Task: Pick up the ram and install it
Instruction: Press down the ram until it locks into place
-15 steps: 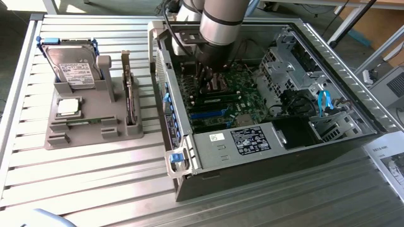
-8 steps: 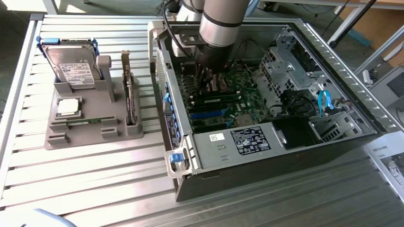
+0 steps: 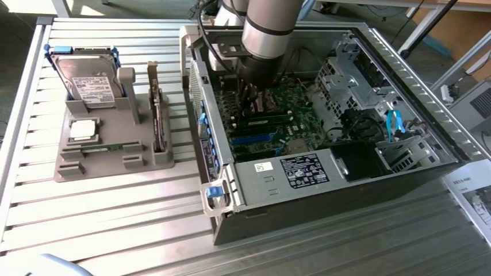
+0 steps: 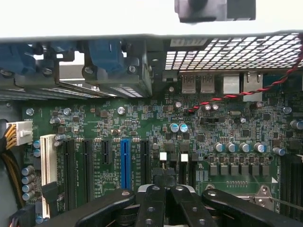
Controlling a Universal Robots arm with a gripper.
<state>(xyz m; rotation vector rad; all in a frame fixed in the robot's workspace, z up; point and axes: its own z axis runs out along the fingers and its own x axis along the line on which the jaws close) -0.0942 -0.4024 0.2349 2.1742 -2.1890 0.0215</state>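
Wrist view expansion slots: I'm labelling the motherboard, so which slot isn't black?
Two stand out: the blue slot, in the middle of the row among black ones, and the white slot at the row's end beside the white power connector.

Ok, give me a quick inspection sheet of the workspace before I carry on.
Surface: slatted metal table, bearing a grey holder and the open computer case.
Job's things: thin green stick, likely the ram, lying in the holder; motherboard exposed.
Clutter: hard drive, silver chip and upright card, all in the holder.
Grippers: hand shut, low over the motherboard, nothing seen held.
Cables: red-black twisted wire; blue cable.
Surroundings: paper sheet at the exterior view's right.
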